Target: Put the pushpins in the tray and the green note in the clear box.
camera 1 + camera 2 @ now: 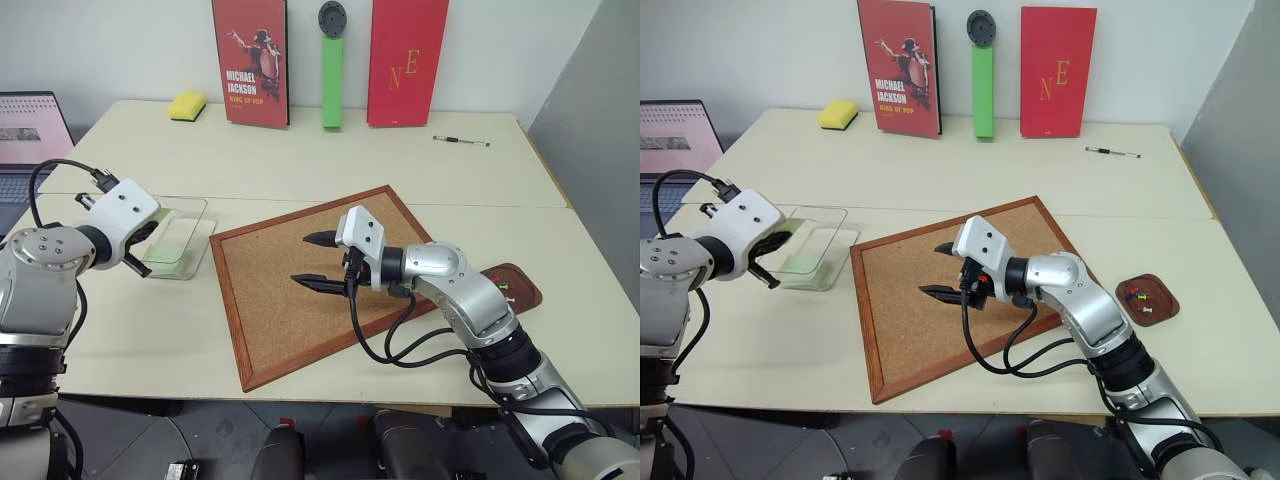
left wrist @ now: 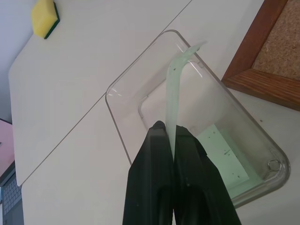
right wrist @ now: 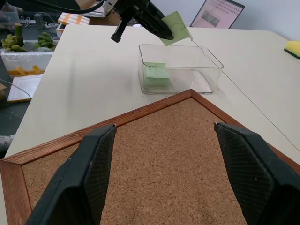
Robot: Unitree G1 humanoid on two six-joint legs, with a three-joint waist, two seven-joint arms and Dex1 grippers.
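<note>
The left gripper (image 2: pixel 174 140) has its two black fingers (image 2: pixel 152 154) pressed together on a green note (image 2: pixel 174 93), the thin pale slip standing on edge above the open clear box (image 2: pixel 123 126). Other pale green paper (image 2: pixel 225 154) lies flat on the box's floor. The box sits on the pale surface (image 1: pixel 300 160) just beside the left edge of a wood-framed cork board (image 1: pixel 290 310).

Over that board, the right gripper (image 1: pixel 320 262) points toward the box with its fingers (image 3: pixel 91 173) spread wide apart and nothing between them, hovering above the bare cork.

To the right of the board, near its lower right corner, the small reddish-brown tray (image 1: pixel 1165 305) rests on the surface with several pushpins (image 1: pixel 1137 296) inside, their heads red, blue and pale.

Along the back wall stand a red book cover with a dancer (image 1: pixel 251 60), a bright green upright bar (image 1: pixel 332 80) and a second red panel (image 1: pixel 407 60). A yellow sponge (image 1: pixel 187 105) lies at back left, a pen (image 1: pixel 461 141) at back right, and a laptop (image 1: pixel 30 140) at far left.
</note>
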